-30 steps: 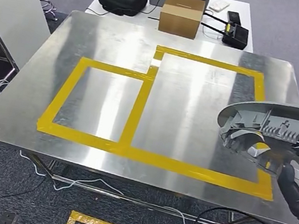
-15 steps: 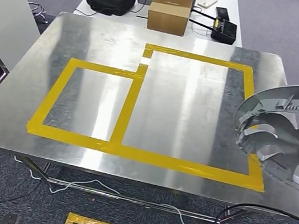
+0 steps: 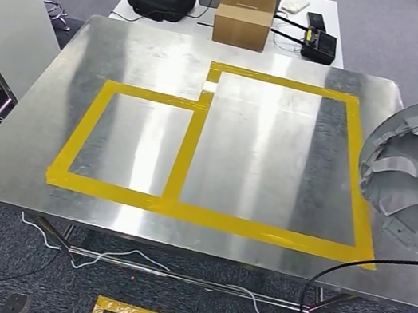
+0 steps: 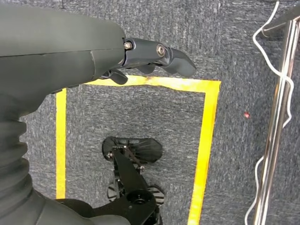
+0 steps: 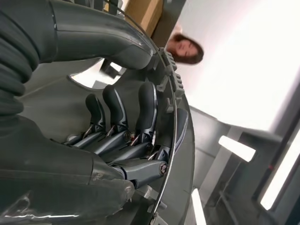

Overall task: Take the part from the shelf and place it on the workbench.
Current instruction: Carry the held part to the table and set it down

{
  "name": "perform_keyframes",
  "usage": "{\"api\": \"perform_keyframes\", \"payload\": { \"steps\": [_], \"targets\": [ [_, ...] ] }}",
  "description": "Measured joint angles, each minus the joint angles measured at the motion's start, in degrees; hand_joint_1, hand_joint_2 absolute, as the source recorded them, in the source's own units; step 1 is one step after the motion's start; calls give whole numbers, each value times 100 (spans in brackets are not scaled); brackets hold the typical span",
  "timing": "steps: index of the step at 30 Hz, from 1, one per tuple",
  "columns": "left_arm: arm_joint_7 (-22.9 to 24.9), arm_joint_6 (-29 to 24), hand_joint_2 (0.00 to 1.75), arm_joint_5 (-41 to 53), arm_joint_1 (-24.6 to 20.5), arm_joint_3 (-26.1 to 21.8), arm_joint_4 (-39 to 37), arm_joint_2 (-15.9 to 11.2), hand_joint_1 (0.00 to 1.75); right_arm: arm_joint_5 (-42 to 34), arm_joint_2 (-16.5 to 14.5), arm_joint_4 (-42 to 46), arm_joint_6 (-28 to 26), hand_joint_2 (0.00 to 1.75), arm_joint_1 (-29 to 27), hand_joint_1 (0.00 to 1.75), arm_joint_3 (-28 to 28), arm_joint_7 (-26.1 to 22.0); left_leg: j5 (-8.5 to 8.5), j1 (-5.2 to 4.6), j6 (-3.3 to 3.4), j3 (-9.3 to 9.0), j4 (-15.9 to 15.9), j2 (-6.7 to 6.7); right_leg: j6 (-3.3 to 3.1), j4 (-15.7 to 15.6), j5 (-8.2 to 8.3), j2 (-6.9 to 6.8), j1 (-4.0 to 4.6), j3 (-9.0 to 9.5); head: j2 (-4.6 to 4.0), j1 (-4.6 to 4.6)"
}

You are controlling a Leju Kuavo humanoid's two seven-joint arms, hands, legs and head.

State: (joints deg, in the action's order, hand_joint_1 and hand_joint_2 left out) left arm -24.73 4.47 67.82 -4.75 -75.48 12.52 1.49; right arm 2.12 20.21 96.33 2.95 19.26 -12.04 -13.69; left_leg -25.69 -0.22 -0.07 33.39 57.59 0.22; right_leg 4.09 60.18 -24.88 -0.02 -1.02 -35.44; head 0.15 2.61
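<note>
While the right hand (image 5: 116, 136) grips the grey part (image 3: 416, 181) with fingers curled over its rim, the part hangs tilted above the right edge of the steel tabletop (image 3: 152, 49), overlapping the yellow tape outline (image 3: 188, 153). Left hand (image 4: 155, 54) holds nothing, fingers apart, over carpet. No legible writing.

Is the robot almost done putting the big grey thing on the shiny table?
Done: the grey part is off the shelf, gripped by the right hand. In hand: it hangs tilted at the workbench's right edge. Left: setting it down, perhaps inside the yellow tape outline. The left hand holds nothing.
</note>
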Motion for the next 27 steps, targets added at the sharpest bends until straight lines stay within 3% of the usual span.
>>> {"api": "perform_keyframes", "payload": {
  "steps": [3, 5, 8, 9, 10, 11, 12, 14, 15, 18, 20, 21, 24, 25, 26, 27],
  "targets": [
    [-4, 9, 175, 10, -10, 69, 0, -15, 0, 29, 37, -532, 32, 175, 452, 175, -13, 68, 22, -12, -92, 30, -9, 7, -103, -99, 13, 27, 14, 16, 0, -29],
    [-7, 11, 175, 18, -26, 114, 0, -14, 0, 66, 62, -829, 44, 175, 708, 175, -11, 82, -94, -5, -153, 105, 132, 5, -173, -106, 29, 36, -1, 5, 0, -38],
    [-8, 12, 175, 43, -35, 152, 0, -15, 0, 120, 76, -1191, 62, 175, 1023, 175, -4, 97, -585, 4, -214, 599, 1133, -1, -230, -112, 37, 42, -9, -13, 0, -65],
    [-7, 13, 175, 55, -32, 166, 0, -15, 0, 137, 76, -1309, 77, 175, 1105, 175, -1, 105, -680, 5, -217, 773, 1457, -1, -234, -112, 38, 46, -7, -19, 0, -67],
    [-7, 13, 175, 69, -29, 182, 0, -13, 0, 150, 77, -1434, 101, 175, 1184, 175, 8, 115, -670, 5, -211, 869, 1613, -2, -236, -111, 38, 53, -5, -22, 0, -68],
    [-6, 14, 175, 81, -29, 199, 0, -12, 0, 158, 77, -1559, 128, 175, 1266, 175, 17, 122, -550, 4, -197, 861, 1551, -2, -236, -110, 39, 60, -3, -23, 0, -70],
    [-6, 14, 175, 90, -31, 215, 0, -12, 0, 165, 77, -1674, 160, 175, 1353, 175, 27, 125, -352, 2, -175, 752, 1292, -3, -234, -110, 40, 69, -2, -21, 0, -73],
    [-5, 14, 175, 105, -37, 240, 0, -18, 0, 170, 77, -1865, 216, 175, 1522, 175, 46, 125, 29, -7, -109, 410, 558, -11, -214, -102, 42, 81, 10, -26, 0, -80],
    [-5, 14, 175, 109, -42, 249, 0, -22, 0, 174, 78, -1936, 240, 175, 1591, 175, 54, 121, 113, -8, -85, 279, 269, -14, -194, -95, 47, 84, 20, -42, 0, -81],
    [6, 15, 175, 121, -52, 269, 0, -27, 0, 214, 81, -2153, 304, 175, 1752, 175, 95, 103, 116, -8, -37, 200, 17, -19, -108, -109, 75, 84, 33, -82, 0, -83],
    [12, 21, 175, 142, -61, 288, 0, -24, 0, 262, 80, -2338, 362, 175, 1885, 175, 167, 82, 138, 10, 14, 199, -7, -20, -51, -10, -9, 66, 26, -141, 0, -72],
    [13, 25, 175, 157, -71, 298, 0, -22, 0, 282, 78, -2437, 392, 175, 1962, 175, 211, 73, 148, 23, 41, 194, -20, -19, -27, 191, -132, 59, 24, -233, 0, -60],
    [28, 33, 175, 193, -95, 329, 0, -20, 0, 310, 41, -2737, 492, 175, 2171, 175, 357, 61, 149, 30, 74, 191, -22, -18, 16, 1240, -594, 49, 19, -721, 0, -41],
    [40, 34, 175, 202, -101, 344, 0, -18, 0, 314, 17, -2850, 521, 175, 2224, 175, 414, 60, 148, 32, 74, 189, -20, -18, 25, 1449, -629, 47, 17, -827, 0, -40],
    [55, 34, 175, 214, -111, 362, 0, -13, 0, 316, -10, -2955, 543, 175, 2269, 175, 468, 60, 146, 36, 72, 185, -18, -18, 32, 1445, -557, 45, 10, -833, 0, -39],
    [65, 34, 175, 225, -122, 379, 0, -5, 0, 316, -37, -3041, 555, 175, 2313, 175, 517, 58, 141, 43, 64, 179, -14, -20, 40, 1206, -387, 40, -1, -724, 0, -39]
  ]
}}
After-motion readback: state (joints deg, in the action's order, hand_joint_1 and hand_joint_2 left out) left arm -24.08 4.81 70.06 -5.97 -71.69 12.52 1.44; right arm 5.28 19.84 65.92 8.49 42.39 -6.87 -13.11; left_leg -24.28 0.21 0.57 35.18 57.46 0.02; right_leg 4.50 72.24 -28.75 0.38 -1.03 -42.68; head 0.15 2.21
